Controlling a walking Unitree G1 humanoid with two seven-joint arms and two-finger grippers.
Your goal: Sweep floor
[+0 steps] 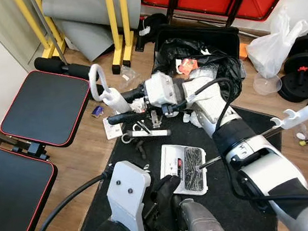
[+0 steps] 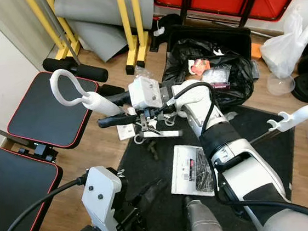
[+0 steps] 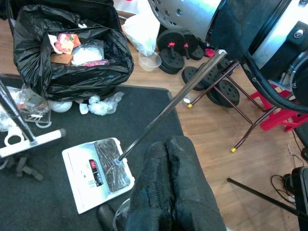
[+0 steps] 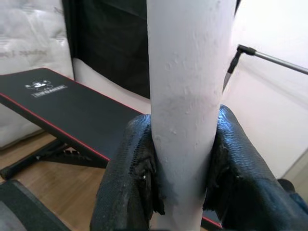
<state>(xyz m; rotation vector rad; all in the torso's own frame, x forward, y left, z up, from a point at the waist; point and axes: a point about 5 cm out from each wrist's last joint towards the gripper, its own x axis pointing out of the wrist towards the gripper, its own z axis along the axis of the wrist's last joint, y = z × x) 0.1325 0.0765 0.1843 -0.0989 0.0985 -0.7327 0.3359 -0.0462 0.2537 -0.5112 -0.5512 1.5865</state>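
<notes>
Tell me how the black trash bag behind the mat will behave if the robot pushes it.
The black trash bag looks thin and crumpled, so it would likely dent and fold rather than slide as one piece. Its mouth is open with wrappers on top, so a hard shove might spill some. It probably weighs little for its size.

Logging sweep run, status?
Right gripper shut on white handle. Left gripper shut, holding nothing, above mat. Dustpan on mat, no debris in it. Trash bag beyond.

You see two silver arms with black joint bands; black cables loop beside them, and each gripper has rough black fingers (image 3: 171,192).
</notes>
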